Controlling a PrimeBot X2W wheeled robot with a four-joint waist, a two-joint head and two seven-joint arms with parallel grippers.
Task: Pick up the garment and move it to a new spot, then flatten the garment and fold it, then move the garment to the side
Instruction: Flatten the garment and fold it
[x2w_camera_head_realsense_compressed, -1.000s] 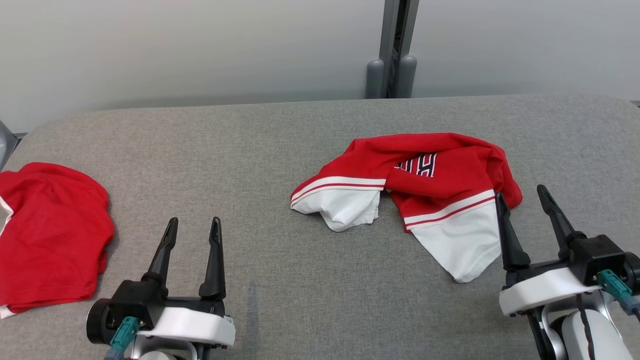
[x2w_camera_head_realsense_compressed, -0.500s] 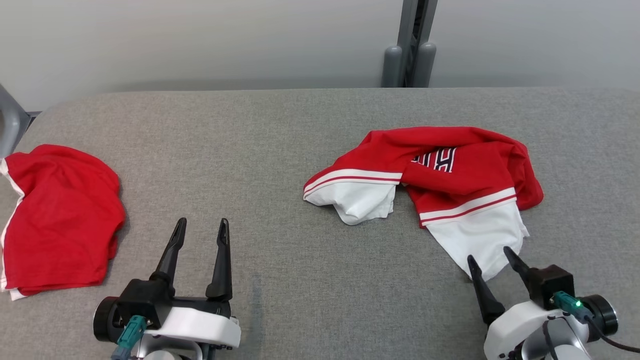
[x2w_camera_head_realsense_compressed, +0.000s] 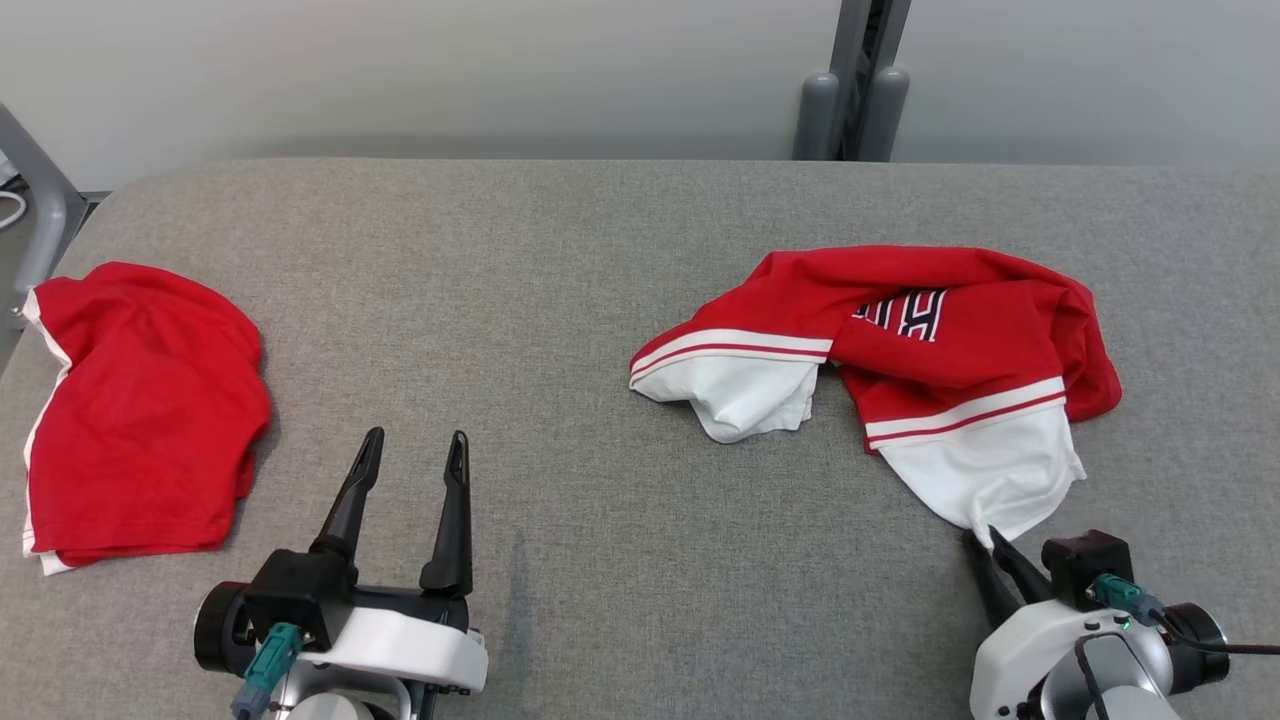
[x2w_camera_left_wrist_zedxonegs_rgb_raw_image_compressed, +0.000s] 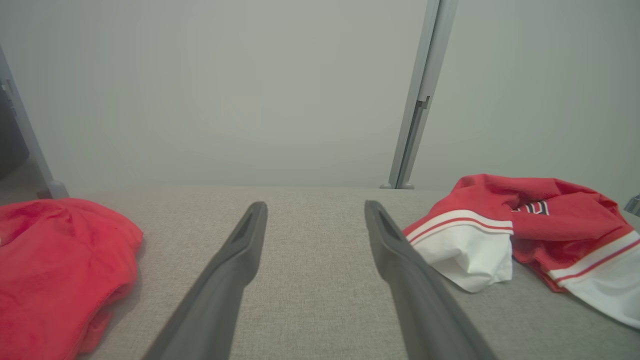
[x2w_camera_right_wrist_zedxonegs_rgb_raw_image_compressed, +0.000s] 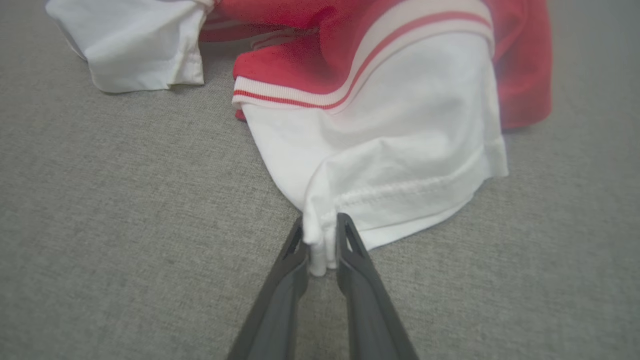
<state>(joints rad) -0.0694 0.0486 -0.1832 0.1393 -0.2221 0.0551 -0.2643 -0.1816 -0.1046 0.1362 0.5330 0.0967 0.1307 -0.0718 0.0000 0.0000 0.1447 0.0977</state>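
The garment (x2w_camera_head_realsense_compressed: 940, 330), a crumpled red shirt with white striped sleeves and dark lettering, lies on the right half of the grey padded table (x2w_camera_head_realsense_compressed: 560, 280). My right gripper (x2w_camera_head_realsense_compressed: 988, 543) sits at its nearest white corner, by the table's front right. In the right wrist view the garment's white hem (x2w_camera_right_wrist_zedxonegs_rgb_raw_image_compressed: 400, 130) is bunched between the fingers, with my right gripper (x2w_camera_right_wrist_zedxonegs_rgb_raw_image_compressed: 320, 230) shut on it. My left gripper (x2w_camera_head_realsense_compressed: 415, 445) stands open at the front left, nothing between its fingers. The left wrist view shows my left gripper (x2w_camera_left_wrist_zedxonegs_rgb_raw_image_compressed: 315, 210) with the garment (x2w_camera_left_wrist_zedxonegs_rgb_raw_image_compressed: 500, 220) off to its right.
A second red cloth (x2w_camera_head_realsense_compressed: 140, 400) lies folded near the table's left edge, also in the left wrist view as a red cloth (x2w_camera_left_wrist_zedxonegs_rgb_raw_image_compressed: 55, 260). A grey post (x2w_camera_head_realsense_compressed: 850, 100) stands behind the table against a pale wall. Bare grey table surface lies between the two cloths.
The head camera has shifted. My right gripper came down onto the garment's near white corner and closed on the hem. The left gripper stayed open.
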